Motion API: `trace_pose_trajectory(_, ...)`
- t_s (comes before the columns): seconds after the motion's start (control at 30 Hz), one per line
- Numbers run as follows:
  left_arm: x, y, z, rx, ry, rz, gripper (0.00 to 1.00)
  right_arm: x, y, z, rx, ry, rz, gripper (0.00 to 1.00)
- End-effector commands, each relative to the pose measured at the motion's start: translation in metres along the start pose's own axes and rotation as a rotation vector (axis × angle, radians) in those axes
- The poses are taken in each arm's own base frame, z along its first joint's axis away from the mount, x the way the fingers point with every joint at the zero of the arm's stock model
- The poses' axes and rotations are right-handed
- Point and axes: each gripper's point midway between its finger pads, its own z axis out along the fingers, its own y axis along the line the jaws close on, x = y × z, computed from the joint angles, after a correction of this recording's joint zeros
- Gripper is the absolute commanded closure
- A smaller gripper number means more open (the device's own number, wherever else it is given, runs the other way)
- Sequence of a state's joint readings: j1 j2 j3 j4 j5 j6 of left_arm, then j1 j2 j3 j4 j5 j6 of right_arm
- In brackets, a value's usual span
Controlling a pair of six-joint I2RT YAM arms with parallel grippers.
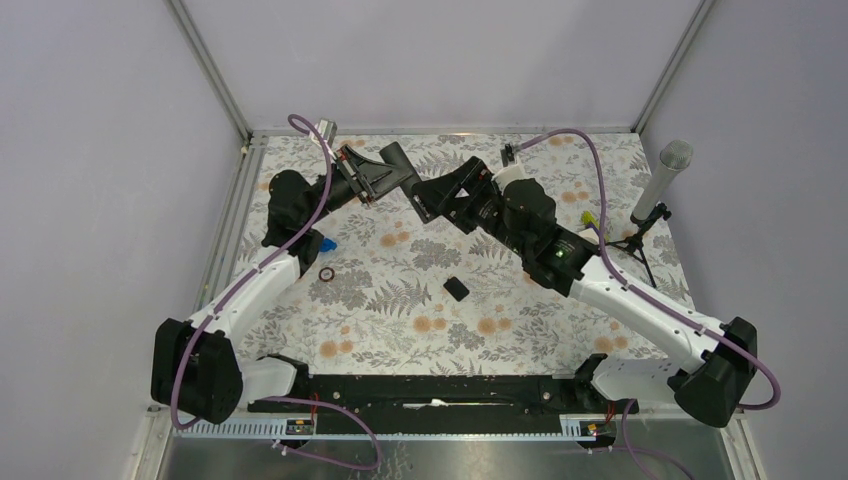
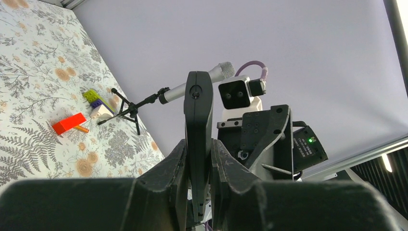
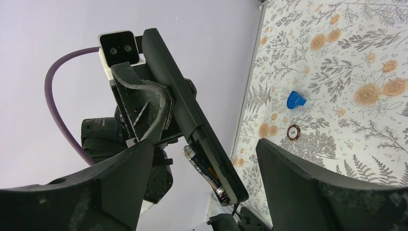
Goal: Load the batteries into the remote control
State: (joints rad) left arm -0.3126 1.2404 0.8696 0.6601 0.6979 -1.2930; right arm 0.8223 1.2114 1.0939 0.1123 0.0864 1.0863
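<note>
My left gripper (image 1: 378, 180) (image 2: 198, 161) is shut on the remote control (image 1: 395, 160) (image 2: 198, 115), a slim black bar held edge-on, up off the table. In the right wrist view the remote control (image 3: 180, 96) slants between my right gripper's (image 3: 204, 144) wide-apart fingers (image 3: 120, 183), which touch nothing. Its back compartment is uncovered at the lower end, and one of the batteries (image 3: 204, 171), dark with silvery ends, lies in it. In the top view my right gripper (image 1: 438, 195) faces the remote's end from the right. I see no other battery.
A small flat black cover (image 1: 456, 288) lies mid-table. A microphone on a stand (image 1: 660, 185) (image 2: 192, 86) is at the back right, with a red block (image 2: 69, 123) and coloured bricks (image 2: 94, 98) near it. A blue piece (image 1: 328, 243) (image 3: 295, 99) and a round chip (image 1: 327, 274) (image 3: 293, 131) lie left.
</note>
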Motion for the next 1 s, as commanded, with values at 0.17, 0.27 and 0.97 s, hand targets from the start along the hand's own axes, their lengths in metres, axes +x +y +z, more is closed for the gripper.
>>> trace_pose_trajectory(0.17, -0.0109, -0.0405, 0.0017, 0.093, -0.036, 0.088, 1.00, -0.0043, 0.0100, 0.0053, -0.067, -0.008, 0.036, 0.23)
trace_pose_trajectory(0.27, -0.0104, -0.0402, 0.0021, 0.092, -0.035, 0.086, 1.00, -0.0018, 0.0096, 0.0071, -0.071, 0.003, 0.031, 0.26)
trace_pose_trajectory(0.97, -0.0142, -0.0403, 0.0044, 0.072, -0.045, 0.058, 1.00, 0.0010, 0.0064, 0.0078, -0.106, 0.013, 0.015, 0.49)
